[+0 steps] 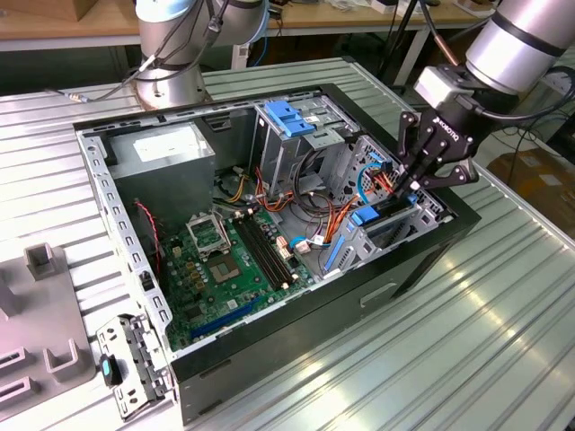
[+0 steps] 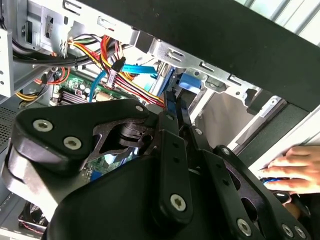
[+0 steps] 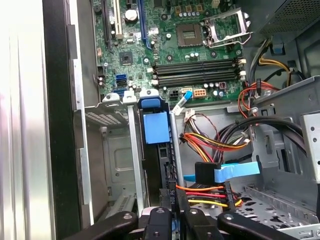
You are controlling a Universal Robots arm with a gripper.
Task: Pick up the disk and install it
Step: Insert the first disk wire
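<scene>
Open computer case (image 1: 422, 260) is being observed lying on its side on the ribbed metal bench (image 1: 503, 341). In the exterior view, the motherboard (image 1: 225, 260) is being seen toward 7 o'clock of the case's middle. The power supply (image 1: 171, 148) is being seen toward 10 o'clock.

End effector (image 1: 415, 184) is being seen lowered into the case at about 3 o'clock of its middle, over the lower drive cage (image 3: 117, 150) against the case's wall on the exterior view's right. Its black fingers (image 2: 172, 145) are being shown drawn together in both wrist views. They are clamped on the thin upper edge of the disk (image 3: 156, 127).

The disk is being held on edge, upright in a slot of that cage. Its blue carrier tab is being shown toward the motherboard in the first wrist view. How deep it is seated cannot be told.

Orange, red, yellow and black cables (image 3: 210, 137) are being seen bundled just beside the disk, with a flat blue one near the fingers.

The blue-handled bracket (image 1: 289, 117) is being seen on the upper grey cage, toward 12 o'clock of the case's middle, well apart from the end effector.

A person's hand (image 2: 295, 167) is being seen resting outside the case wall in the second wrist view.
</scene>
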